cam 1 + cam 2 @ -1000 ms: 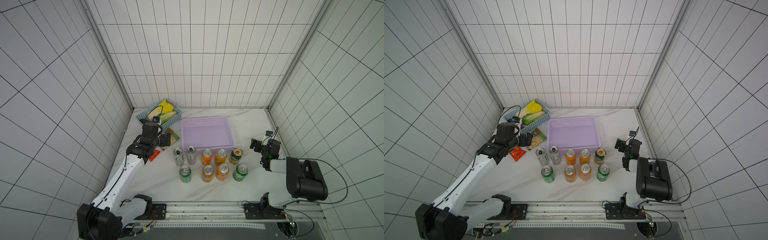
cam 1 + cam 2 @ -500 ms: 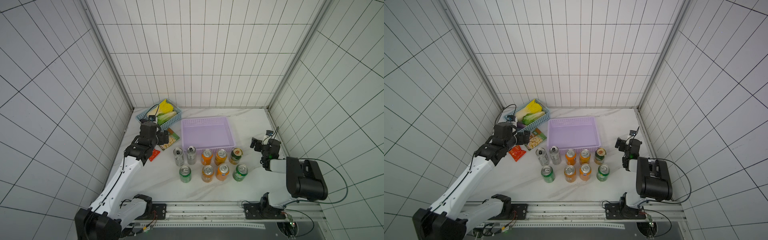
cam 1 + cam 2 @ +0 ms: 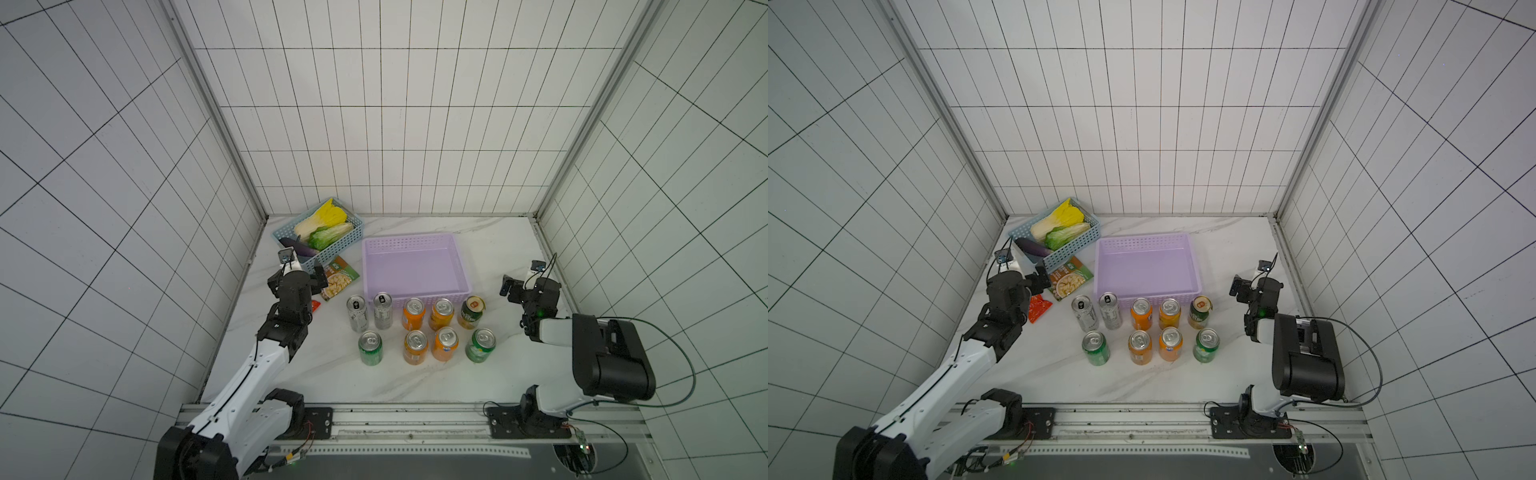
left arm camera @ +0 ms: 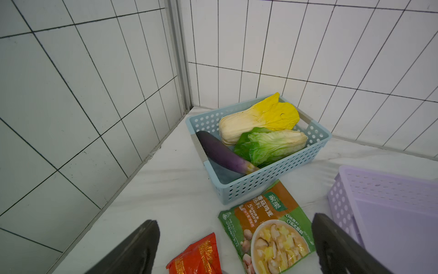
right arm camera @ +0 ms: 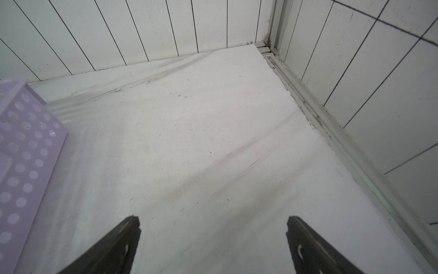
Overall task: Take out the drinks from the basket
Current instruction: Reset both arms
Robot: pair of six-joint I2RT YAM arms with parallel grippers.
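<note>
Nine small silver-topped metal drink cans (image 3: 414, 316) stand upright on the white marbled bench (image 3: 332, 374), just in front of the empty lilac perforated plastic basket (image 3: 409, 237). They are probably stiff, light and smooth-walled, so pinch mid-body from the side. The left claw (image 4: 234, 220) and right claw (image 5: 213, 218) gape, holding nothing.
</note>
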